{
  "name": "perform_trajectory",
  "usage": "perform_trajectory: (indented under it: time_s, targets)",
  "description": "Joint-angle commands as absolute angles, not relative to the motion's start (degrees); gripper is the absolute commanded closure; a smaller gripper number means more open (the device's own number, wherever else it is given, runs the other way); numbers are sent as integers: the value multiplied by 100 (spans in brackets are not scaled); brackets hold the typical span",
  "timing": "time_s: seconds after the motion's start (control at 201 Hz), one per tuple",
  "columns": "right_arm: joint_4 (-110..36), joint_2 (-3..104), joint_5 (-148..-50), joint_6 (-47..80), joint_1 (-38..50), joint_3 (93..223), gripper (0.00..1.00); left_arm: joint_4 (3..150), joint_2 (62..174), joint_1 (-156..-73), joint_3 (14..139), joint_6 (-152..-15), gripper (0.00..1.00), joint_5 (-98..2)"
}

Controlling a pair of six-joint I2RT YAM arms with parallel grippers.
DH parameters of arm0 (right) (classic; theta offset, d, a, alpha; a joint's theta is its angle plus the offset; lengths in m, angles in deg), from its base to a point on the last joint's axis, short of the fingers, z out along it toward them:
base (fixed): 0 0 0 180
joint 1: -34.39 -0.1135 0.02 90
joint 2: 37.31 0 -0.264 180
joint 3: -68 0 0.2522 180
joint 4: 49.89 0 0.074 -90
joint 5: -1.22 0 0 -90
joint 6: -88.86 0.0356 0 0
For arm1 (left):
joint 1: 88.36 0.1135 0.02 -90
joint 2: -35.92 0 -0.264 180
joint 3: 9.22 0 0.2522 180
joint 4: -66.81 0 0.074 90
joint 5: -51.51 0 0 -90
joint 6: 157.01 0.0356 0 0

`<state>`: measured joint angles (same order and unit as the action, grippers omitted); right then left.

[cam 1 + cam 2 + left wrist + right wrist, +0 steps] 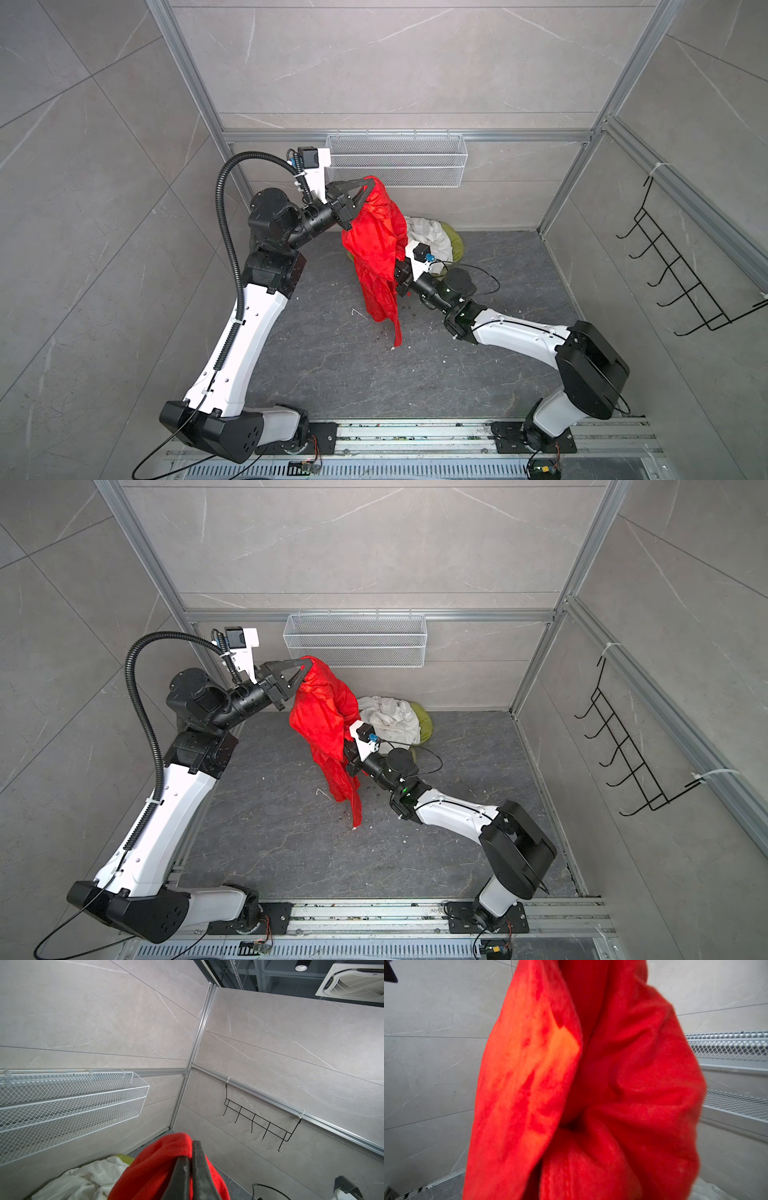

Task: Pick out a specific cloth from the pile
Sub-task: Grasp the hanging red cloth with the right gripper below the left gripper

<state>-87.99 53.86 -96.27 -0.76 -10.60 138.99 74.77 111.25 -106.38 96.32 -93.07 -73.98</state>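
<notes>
The cloth (pixel 376 245) (pixel 326 721), bright red and thin, hangs in the air in both top views, its tail reaching down toward the dark floor. My left gripper (pixel 366 181) (pixel 192 1148) is shut on its top fold, just below the wire basket. My right gripper (pixel 395 275) (pixel 347 755) reaches into the cloth's middle from the right; its fingers are buried in red folds (pixel 591 1136) that gather toward it. The rest of the pile lies behind at the back wall: a white cloth (pixel 430 237) (pixel 83 1180) over an olive-green one (pixel 456 245).
A white wire basket (pixel 397 160) hangs on the back wall right behind the left gripper. A black hook rack (pixel 681 270) is on the right wall. The right arm's thin cable (pixel 486 276) loops near the pile. Small scraps dot the dark floor (pixel 353 374).
</notes>
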Motion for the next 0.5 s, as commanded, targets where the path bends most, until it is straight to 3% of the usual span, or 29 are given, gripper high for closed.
perform_trajectory:
  time_s: [0.0, 0.493]
  targets:
    - [-8691, 5030, -9626, -152, -1092, 13981, 100, 7367, 10881, -10655, 9785, -9083, 100, -7364]
    - [-7937, 4183, -9433, -227, -1088, 13953, 100, 7736, 10613, -10660, 9833, -8951, 100, -7328]
